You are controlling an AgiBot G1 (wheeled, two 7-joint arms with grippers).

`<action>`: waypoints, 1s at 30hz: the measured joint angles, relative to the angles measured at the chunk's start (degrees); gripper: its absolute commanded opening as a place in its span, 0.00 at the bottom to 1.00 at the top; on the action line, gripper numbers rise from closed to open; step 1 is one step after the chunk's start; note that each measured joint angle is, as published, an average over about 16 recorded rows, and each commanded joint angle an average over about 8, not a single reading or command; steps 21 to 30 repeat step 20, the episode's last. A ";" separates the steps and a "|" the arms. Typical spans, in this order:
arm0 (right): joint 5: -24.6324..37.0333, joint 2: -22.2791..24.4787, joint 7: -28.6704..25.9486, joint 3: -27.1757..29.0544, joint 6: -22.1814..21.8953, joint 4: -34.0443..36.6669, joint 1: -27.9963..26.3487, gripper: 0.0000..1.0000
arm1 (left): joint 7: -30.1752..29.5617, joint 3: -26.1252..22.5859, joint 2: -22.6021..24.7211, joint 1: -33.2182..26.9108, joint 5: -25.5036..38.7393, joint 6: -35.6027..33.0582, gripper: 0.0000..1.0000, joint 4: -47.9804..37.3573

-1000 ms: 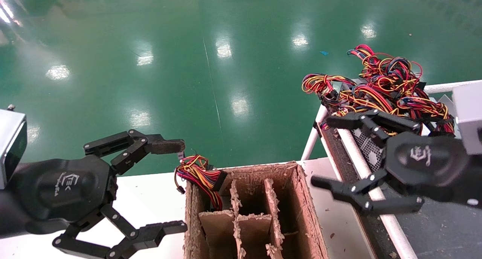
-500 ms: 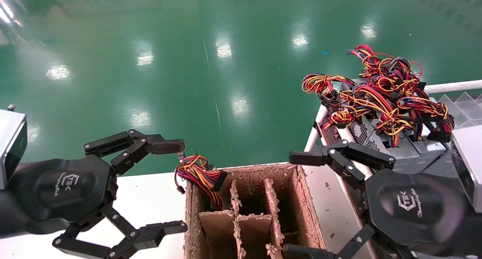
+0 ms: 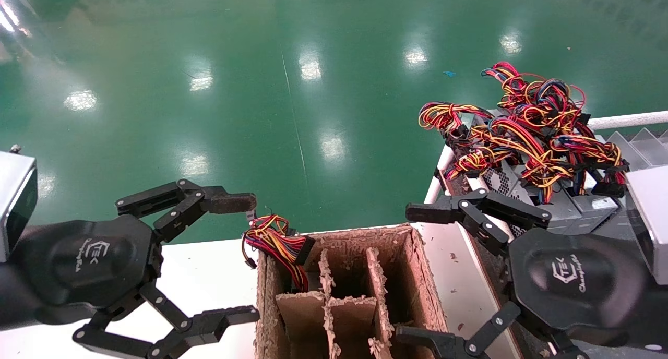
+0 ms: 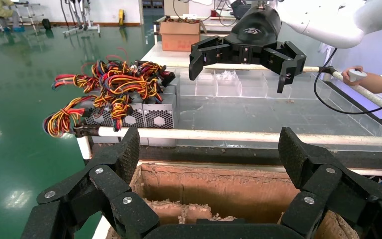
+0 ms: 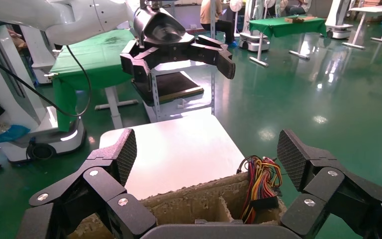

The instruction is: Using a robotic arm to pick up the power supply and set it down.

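Observation:
Silver-grey power supplies (image 3: 568,207) lie on the right bench under a tangle of red, yellow and black wires (image 3: 527,124). Their perforated side (image 4: 144,117) faces the left wrist camera. My right gripper (image 3: 412,275) hangs open and empty between that bench and the cardboard divider box (image 3: 417,265), clear of the power supplies. In its own view the right gripper (image 5: 209,159) spans the box's rim. My left gripper (image 3: 237,259) is open and empty at the box's left side; in its own view the left gripper (image 4: 209,157) frames the box (image 4: 219,184).
A second wire bundle (image 3: 276,241) with a black connector hangs out of the box's far-left compartment (image 5: 261,184). The box stands on a white table (image 5: 174,149). A white rail (image 4: 238,135) edges the bench. Green floor lies beyond.
My right gripper has pulled back from over the power supplies toward me, ending beside the cardboard box, still open and empty. The left arm has not moved.

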State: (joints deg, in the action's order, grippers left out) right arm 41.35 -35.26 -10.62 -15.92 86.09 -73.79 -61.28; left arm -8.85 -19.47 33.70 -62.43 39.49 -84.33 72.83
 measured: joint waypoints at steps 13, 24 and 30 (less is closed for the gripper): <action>0.34 0.16 -0.08 -0.06 -0.27 0.15 -0.17 1.00 | 0.00 0.00 0.00 0.00 0.00 0.00 1.00 0.00; 0.39 0.18 -0.09 -0.08 -0.31 0.16 -0.20 1.00 | 0.00 0.00 0.00 0.00 0.00 0.00 1.00 0.00; 0.39 0.18 -0.09 -0.08 -0.31 0.16 -0.20 1.00 | 0.00 0.00 0.00 0.00 0.00 0.00 1.00 0.00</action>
